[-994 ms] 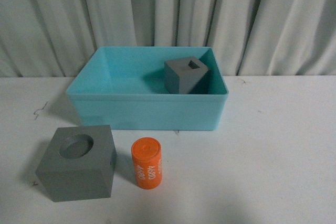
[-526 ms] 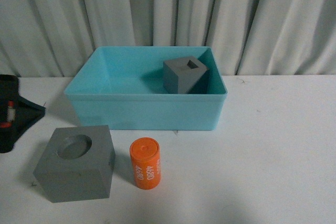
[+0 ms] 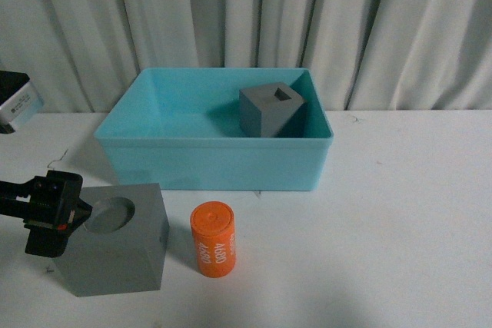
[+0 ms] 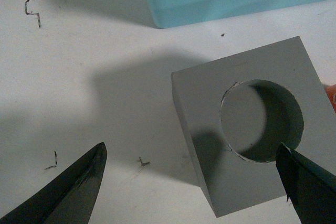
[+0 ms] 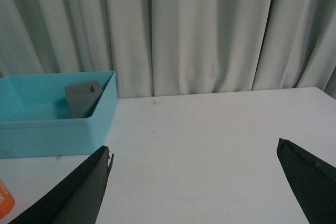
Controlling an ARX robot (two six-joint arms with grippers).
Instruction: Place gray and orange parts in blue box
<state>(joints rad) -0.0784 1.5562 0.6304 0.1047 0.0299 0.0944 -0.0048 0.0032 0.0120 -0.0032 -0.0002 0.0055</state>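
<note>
The gray cube with the round recess [image 3: 115, 240] is sitting on the tabletop [image 3: 400, 213] in front of the blue box [image 3: 215, 165], with the orange cylinder [image 3: 214, 238] just beside it. The slotted gray cube [image 3: 270, 110] is resting inside the box. I am holding my left fingers [image 4: 73, 195] spread wide at the recessed cube, gripping nothing. My right fingers [image 5: 73, 198] are hanging released over bare tabletop.

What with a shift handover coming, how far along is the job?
Done: the slotted gray cube sits inside the blue box. In hand: the left gripper hangs open over the round-recess cube, not gripping it yet. Left: that cube and the orange cylinder, both on the table outside the box. The right gripper is open, holding nothing.
</note>
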